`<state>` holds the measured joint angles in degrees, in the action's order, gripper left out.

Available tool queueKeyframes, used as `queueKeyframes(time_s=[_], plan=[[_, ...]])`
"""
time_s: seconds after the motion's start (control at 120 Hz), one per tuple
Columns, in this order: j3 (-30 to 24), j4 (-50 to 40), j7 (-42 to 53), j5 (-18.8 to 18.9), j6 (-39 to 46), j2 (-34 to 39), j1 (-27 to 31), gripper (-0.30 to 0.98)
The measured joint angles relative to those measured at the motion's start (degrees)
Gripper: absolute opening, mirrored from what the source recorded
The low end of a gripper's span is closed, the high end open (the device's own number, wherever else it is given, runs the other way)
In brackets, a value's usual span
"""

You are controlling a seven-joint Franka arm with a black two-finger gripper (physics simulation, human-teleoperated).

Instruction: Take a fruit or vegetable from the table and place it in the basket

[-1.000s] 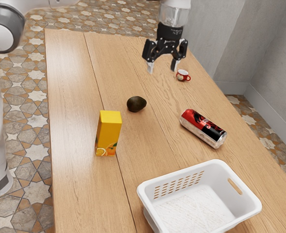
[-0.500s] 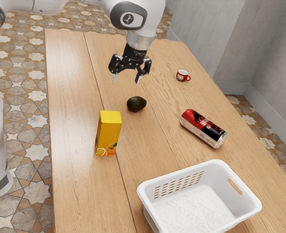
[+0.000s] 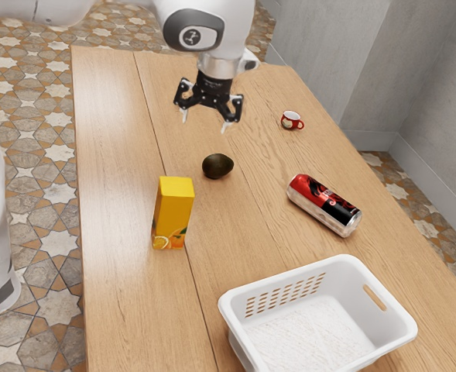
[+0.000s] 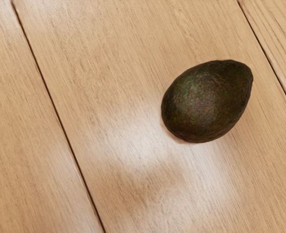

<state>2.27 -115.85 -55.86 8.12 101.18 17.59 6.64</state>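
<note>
My gripper (image 3: 206,124) hangs above the table (image 3: 111,155) in the exterior view, open, its two fingertips apart and nothing between them. Below it a dark avocado (image 3: 217,166) lies on the wood, not touched. The same avocado (image 4: 207,101) shows whole in the wrist view, its narrower end pointing away from a bright patch of table. A white basket (image 3: 240,299) with slotted sides stands near the exterior view's lower edge; its visible floor holds nothing.
An upright yellow juice carton (image 3: 173,213) stands close to the avocado. Toward the exterior view's right, a red and black can (image 3: 324,204) lies on its side. A small red and white cup (image 3: 291,120) sits farther back, near the table's edge.
My gripper has swung toward the exterior view's left, from near the cup to above the avocado, and the hand has turned a little. The objects on the table have stayed put.
</note>
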Motion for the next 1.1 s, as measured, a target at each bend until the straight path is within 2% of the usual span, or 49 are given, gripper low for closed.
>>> queueKeyframes(time_s=[0.242, 0.483, 0.7, 0.95, 1.1], plan=[[-0.1, -0.8, 21.4, 0.3, 3.6, -4.0, 1.9, 0.68], [0.3, -7.7, 38.5, 0.3, 9.9, -1.5, 3.3, 0.69], [0.4, -6.4, 49.7, 0.4, 12.0, -4.1, 7.4, 0.69], [-0.1, -5.3, 59.2, -0.4, 14.7, -7.1, 5.6, 0.69], [-0.1, -5.3, 63.3, -2.1, 15.9, -8.4, 4.8, 0.69]])
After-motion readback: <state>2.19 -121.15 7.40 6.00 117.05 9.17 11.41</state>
